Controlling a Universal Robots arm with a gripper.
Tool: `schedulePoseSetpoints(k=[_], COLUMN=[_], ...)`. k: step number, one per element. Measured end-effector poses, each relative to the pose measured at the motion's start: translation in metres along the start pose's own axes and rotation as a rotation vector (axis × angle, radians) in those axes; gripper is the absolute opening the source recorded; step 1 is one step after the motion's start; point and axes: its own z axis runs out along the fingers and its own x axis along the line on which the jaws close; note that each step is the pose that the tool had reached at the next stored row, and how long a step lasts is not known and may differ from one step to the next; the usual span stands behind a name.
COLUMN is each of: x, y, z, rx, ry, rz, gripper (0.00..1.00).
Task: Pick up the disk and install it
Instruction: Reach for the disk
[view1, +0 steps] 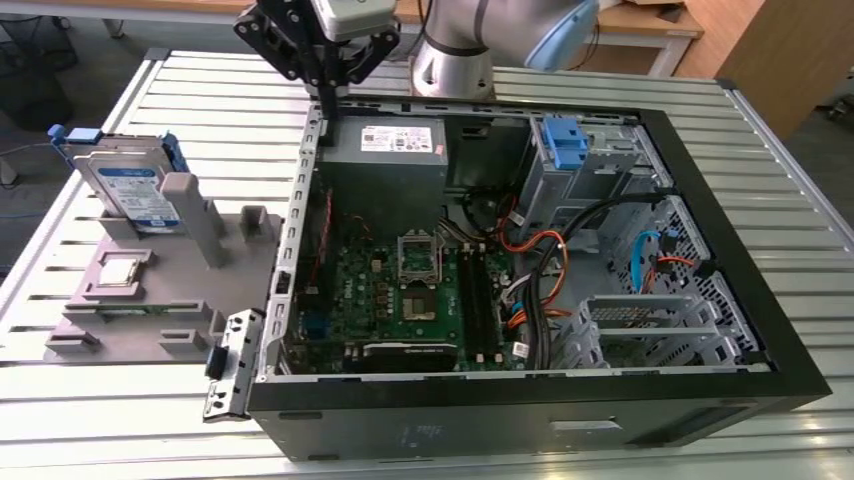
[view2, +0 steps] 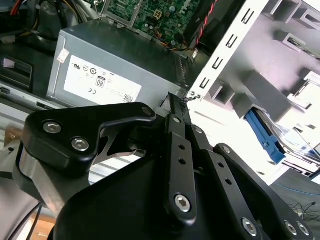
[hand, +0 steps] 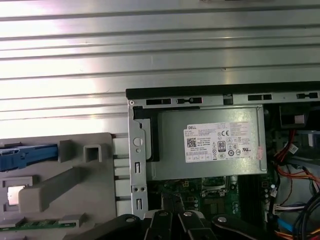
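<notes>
on the exterior view's left, the disk stands upright in a grey fixture on the slatted table, well apart from the gripper. further right, the gripper hangs over the rim of the open computer case, beside the power supply, jaws closed together and holding nothing.

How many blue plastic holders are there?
2. One holder frames the disk on the grey stand, at the exterior view's left; another stands upright in the computer's drive bay. More may be hidden.
</notes>
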Motion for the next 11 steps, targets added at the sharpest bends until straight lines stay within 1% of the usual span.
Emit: schedulePoseSetpoints(k=[5, 11], x=[0.0061, 0.0067], y=[-0.0005, -0.0005], z=[-0.0001, -0.0001], rx=[0.0, 0.0], ry=[0.0, 0.0], rz=[0.0, 0.0], gripper=[0.11, 0.11])
